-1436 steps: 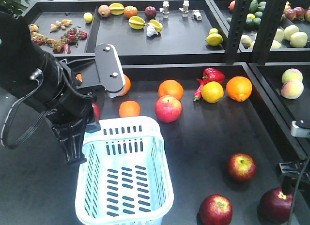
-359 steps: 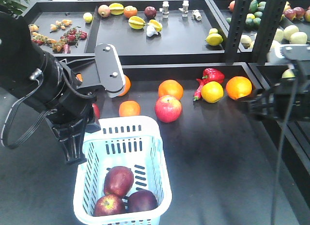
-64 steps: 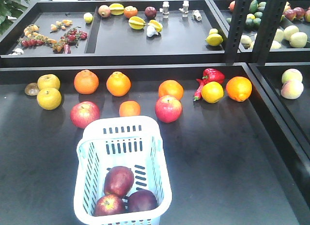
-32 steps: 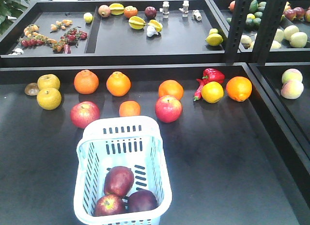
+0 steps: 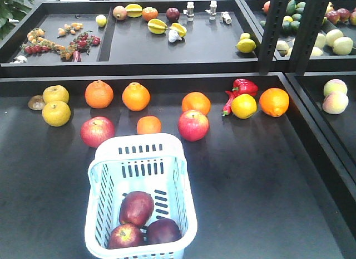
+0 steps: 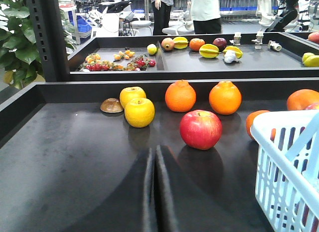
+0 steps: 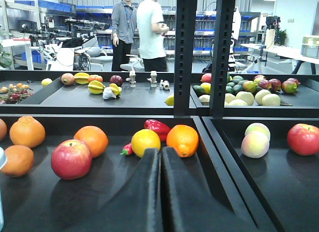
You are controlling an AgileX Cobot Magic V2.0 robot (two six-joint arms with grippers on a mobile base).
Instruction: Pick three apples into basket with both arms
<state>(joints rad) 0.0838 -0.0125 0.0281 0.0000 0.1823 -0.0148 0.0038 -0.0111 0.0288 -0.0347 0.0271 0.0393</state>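
Three dark red apples [image 5: 137, 208] sit inside the basket [image 5: 140, 153], bunched at its near end: one maroon on top-left, one with yellowish flecks [image 5: 124, 236] at front-left, one almost purple [image 5: 162, 230] at front-right, all touching.

Basket is pale blue-white, slotted sides and bottom, rolled rim, standing on the black counter [image 5: 256, 181].

Front view shows no arms. In the left wrist view the left tool [image 6: 154, 157] has its two dark fingers pressed together, closed, nothing held; the basket wall is to its right and apart from it, and the apples inside barely show through the slots. In the right wrist view the right tool [image 7: 160, 154] is also closed and empty; only a sliver of pale blue, probably the basket's edge, shows at the far left edge, well apart from it.

Beyond the basket: a pinkish-red apple [image 5: 97, 131] at its far-left corner, a small orange [image 5: 148, 125] just behind its far rim, another pinkish-red apple [image 5: 193, 125] at its far right. Further back a row of oranges [image 5: 136, 96], two yellow fruits [image 5: 57, 113] far left, and a lemon [image 5: 243, 105] with a red pepper [image 5: 243, 86] far right.
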